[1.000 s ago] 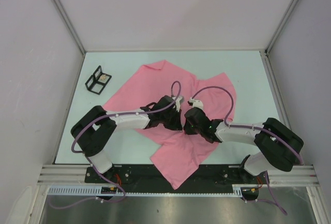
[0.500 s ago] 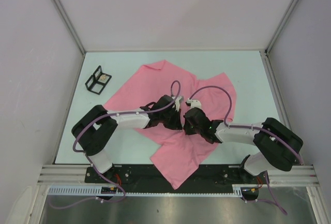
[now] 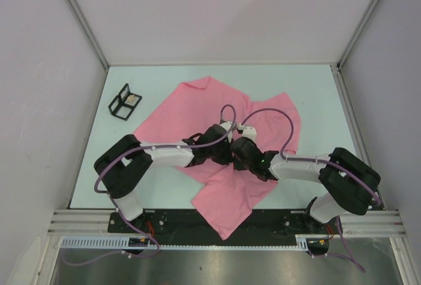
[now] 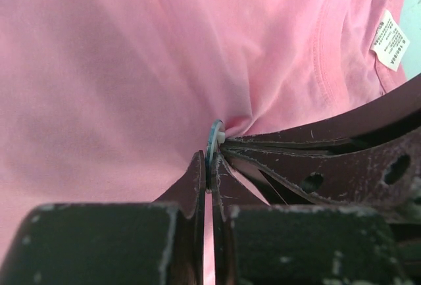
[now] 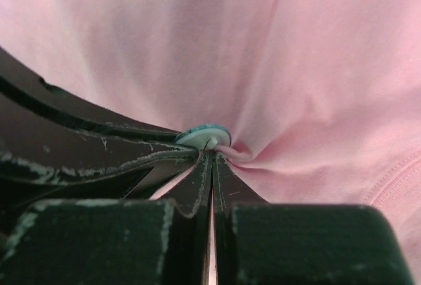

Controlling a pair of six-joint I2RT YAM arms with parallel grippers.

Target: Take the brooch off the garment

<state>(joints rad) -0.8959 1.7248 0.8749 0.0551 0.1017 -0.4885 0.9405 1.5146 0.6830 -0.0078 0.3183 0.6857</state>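
The garment (image 3: pixel 197 107), a pink T-shirt, lies spread over the table. Both arms meet low over its middle. The brooch (image 4: pixel 214 137) is a small round disc with a teal rim and a white back (image 5: pixel 204 135), standing edge-on out of a pucker of cloth. My left gripper (image 4: pixel 210 166) is shut on the disc's edge. My right gripper (image 5: pixel 212 156) is shut on the bunched cloth just under the disc, at its stem. In the top view the left gripper (image 3: pixel 227 148) and the right gripper (image 3: pixel 238 148) touch tip to tip and hide the brooch.
A small black wire stand (image 3: pixel 123 101) sits at the table's far left, beside the shirt. The shirt's white label (image 4: pixel 389 38) lies near its neckline. The shirt's near corner hangs over the table's front edge (image 3: pixel 223 222). Walls close off the left, right and back of the table (image 3: pixel 316 101).
The two grippers have closed in on each other: each moved only a little, and their tips were already nearly touching. Both stayed shut.
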